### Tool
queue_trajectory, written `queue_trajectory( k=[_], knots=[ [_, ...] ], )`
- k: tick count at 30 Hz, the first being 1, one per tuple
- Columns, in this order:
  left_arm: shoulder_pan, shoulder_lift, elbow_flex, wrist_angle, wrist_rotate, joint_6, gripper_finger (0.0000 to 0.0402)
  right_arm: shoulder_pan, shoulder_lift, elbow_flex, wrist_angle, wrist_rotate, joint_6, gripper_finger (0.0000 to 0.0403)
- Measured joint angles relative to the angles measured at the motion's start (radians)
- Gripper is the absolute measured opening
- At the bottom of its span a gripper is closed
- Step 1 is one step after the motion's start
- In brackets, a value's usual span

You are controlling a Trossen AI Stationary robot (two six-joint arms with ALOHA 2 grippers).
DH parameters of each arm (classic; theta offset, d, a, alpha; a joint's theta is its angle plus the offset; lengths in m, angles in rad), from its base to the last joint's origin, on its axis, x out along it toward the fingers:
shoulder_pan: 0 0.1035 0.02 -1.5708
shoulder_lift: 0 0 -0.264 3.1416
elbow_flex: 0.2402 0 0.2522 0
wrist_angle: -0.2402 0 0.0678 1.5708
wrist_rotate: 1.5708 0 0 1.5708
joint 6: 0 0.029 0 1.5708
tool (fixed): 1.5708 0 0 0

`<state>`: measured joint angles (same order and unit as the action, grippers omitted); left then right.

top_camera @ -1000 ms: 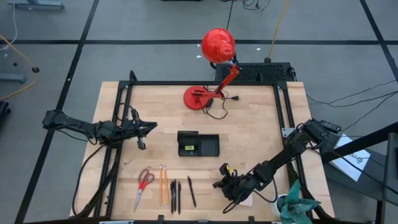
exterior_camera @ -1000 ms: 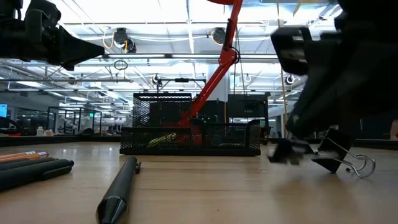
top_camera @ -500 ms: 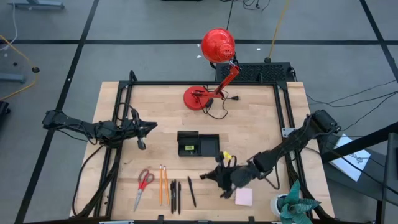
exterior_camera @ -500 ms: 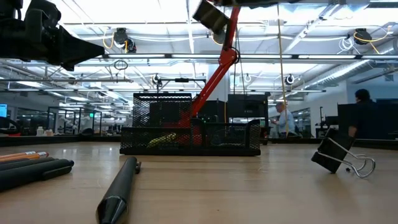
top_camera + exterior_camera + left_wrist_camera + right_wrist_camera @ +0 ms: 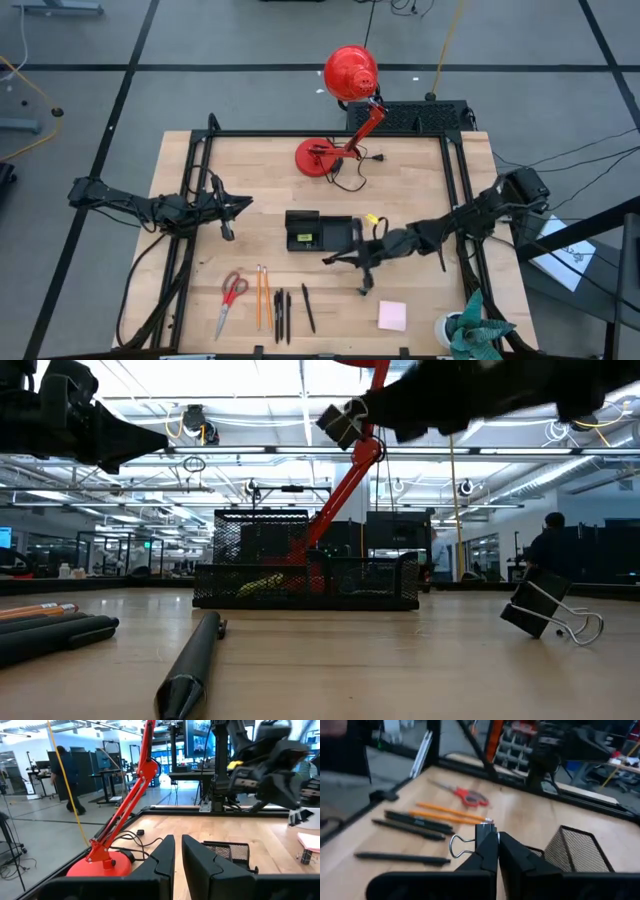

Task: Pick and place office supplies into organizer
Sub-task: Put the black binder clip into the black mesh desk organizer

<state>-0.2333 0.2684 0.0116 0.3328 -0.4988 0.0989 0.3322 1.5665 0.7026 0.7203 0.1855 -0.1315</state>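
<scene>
My right gripper (image 5: 328, 259) hovers just near-right of the black mesh organizer (image 5: 318, 232), shut on a small black binder clip (image 5: 483, 833) that shows high in the low view (image 5: 340, 422). A yellow-green piece (image 5: 306, 238) lies in the organizer. A second binder clip (image 5: 362, 290) rests on the table, and the pink sticky pad (image 5: 392, 316) lies flat by the near edge. Red-handled scissors (image 5: 232, 292), two orange pencils (image 5: 262, 295) and black pens (image 5: 282, 314) lie near-left. My left gripper (image 5: 245, 203) waits slightly open at the left side, above the table. My right gripper pinches the binder clip by its black body (image 5: 485, 836) between the two fingertips. The fingers come roughly level from the table's right side. One wire handle loop (image 5: 458, 848) sticks out sideways past the fingers. The clip is lifted clear, well above the table.
A red desk lamp stands with its base (image 5: 318, 157) at the far middle of the table and its head (image 5: 350, 72) beyond the far edge. A black frame rail (image 5: 455, 190) runs along the table's sides. Bare wood (image 5: 400, 215) lies right of the organizer.
My right gripper has risen from the near-right table area by the sticky pad and swung toward the far-left, up to the organizer, carrying one binder clip lifted clear. The pink pad has come into view. The second clip has stayed on the table.
</scene>
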Motion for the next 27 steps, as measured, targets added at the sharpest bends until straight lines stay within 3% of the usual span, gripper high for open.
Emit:
queue_trajectory(
  k=[6, 11, 15, 20, 27],
  knots=[
    [0.000, 0.000, 0.000, 0.000, 0.000, 0.015, 0.0042, -0.012, 0.001, -0.125, 0.154, -0.007, 0.072, 0.0000],
    [0.000, 0.000, 0.000, 0.001, 0.000, 0.021, 0.0042, -0.025, 0.003, -0.145, 0.166, 0.001, 0.094, 0.0000],
    [0.000, 0.000, 0.000, 0.004, 0.000, 0.021, 0.0042, -0.038, 0.051, -0.081, 0.156, 0.048, 0.092, 0.0000],
    [0.000, 0.000, 0.000, 0.008, 0.000, 0.022, 0.0042, -0.046, 0.187, 0.089, 0.017, 0.070, 0.084, 0.0000],
    [0.000, 0.000, 0.000, 0.004, 0.000, 0.023, 0.0042, -0.041, 0.320, 0.288, -0.150, 0.258, 0.001, 0.0000]
  ],
)
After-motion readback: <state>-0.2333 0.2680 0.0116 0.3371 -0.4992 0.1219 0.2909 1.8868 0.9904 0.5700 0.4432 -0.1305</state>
